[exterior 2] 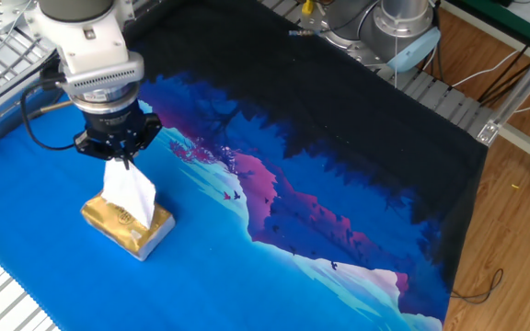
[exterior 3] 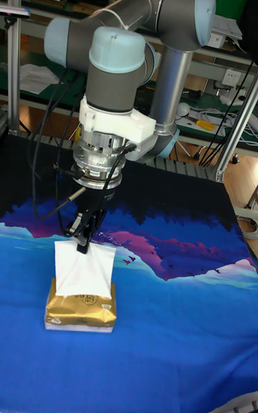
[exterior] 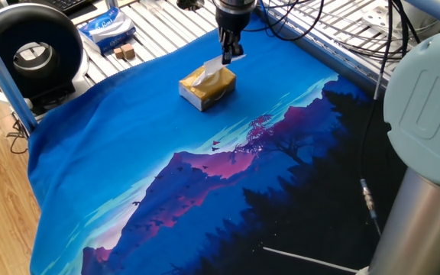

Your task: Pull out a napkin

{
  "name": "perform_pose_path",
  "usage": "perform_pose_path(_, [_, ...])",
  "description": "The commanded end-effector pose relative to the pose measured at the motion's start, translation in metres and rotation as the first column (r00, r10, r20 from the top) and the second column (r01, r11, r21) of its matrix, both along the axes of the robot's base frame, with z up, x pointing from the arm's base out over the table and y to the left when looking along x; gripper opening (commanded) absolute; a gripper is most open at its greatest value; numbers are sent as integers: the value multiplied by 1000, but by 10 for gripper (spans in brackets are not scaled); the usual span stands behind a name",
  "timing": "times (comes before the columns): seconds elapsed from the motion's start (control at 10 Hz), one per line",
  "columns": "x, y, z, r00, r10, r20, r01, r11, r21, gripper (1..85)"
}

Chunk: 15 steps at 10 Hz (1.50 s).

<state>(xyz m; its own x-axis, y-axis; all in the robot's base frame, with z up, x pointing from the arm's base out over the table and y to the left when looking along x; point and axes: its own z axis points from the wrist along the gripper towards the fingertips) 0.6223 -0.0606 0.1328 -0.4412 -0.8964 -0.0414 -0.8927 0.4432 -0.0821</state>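
My fingers (exterior 3: 83,244) pinch the top edge of the napkin (exterior 3: 84,267), which stands partly drawn from the golden tissue pack (exterior 3: 80,305) on the worktop's blue cloth (exterior: 128,153). A blue-and-white packet (exterior: 107,28) lies at the upper left.

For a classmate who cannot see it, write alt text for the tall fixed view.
A grey robot arm's claw pinches the top edge of a white napkin, holding it upright and partly drawn out of a golden-yellow tissue pack. The pack lies flat on a blue and purple landscape-print cloth covering the table.
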Motion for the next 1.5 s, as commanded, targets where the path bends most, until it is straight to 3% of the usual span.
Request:
perform_pose_path(0.0, [-7, 2, 10, 1000, -9, -14, 9, 1000, 13, 10])
perform_pose_path(1.4, [-38, 10, 54, 995, -27, -95, 31, 999, 40, 10])
